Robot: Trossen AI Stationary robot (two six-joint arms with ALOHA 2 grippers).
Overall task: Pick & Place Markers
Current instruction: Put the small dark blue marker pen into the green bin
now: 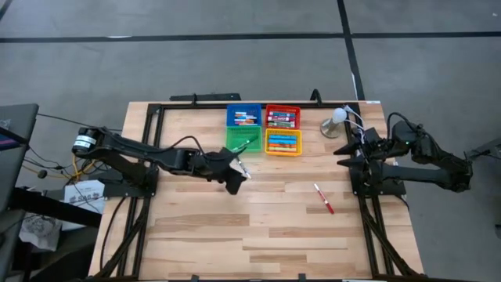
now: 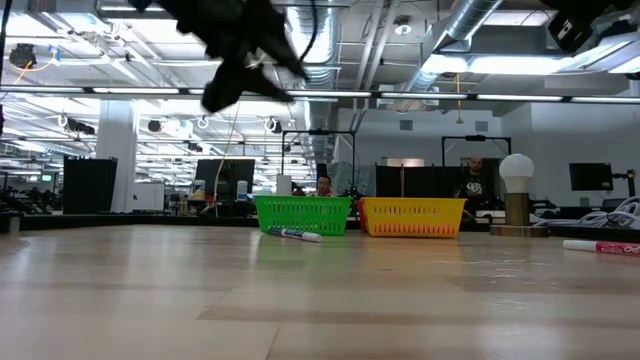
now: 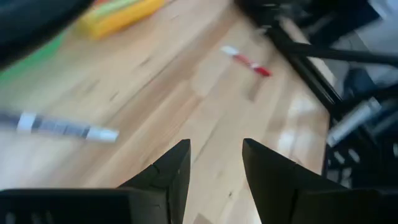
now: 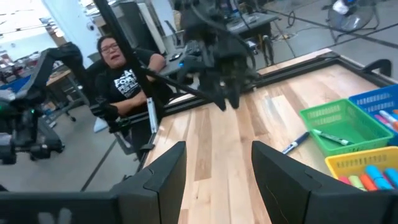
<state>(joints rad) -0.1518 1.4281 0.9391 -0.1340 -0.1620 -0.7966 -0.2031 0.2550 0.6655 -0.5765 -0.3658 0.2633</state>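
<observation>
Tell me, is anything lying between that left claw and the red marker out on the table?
Nothing visible does. The left gripper, fingers open and empty, hangs above the table, and only bare wood lies between it and the red marker.

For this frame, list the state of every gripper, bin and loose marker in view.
Left gripper: jaws open, empty, raised above the table.
Right gripper: jaws open, empty, parked at the table's right edge.
Red marker: lying flat on the table, loose.
Blue marker: lying flat beside the green bin.
Green bin: holds one marker.
Yellow bin: holds several markers.
Blue bin: holds markers.
Red bin: holds markers.
</observation>
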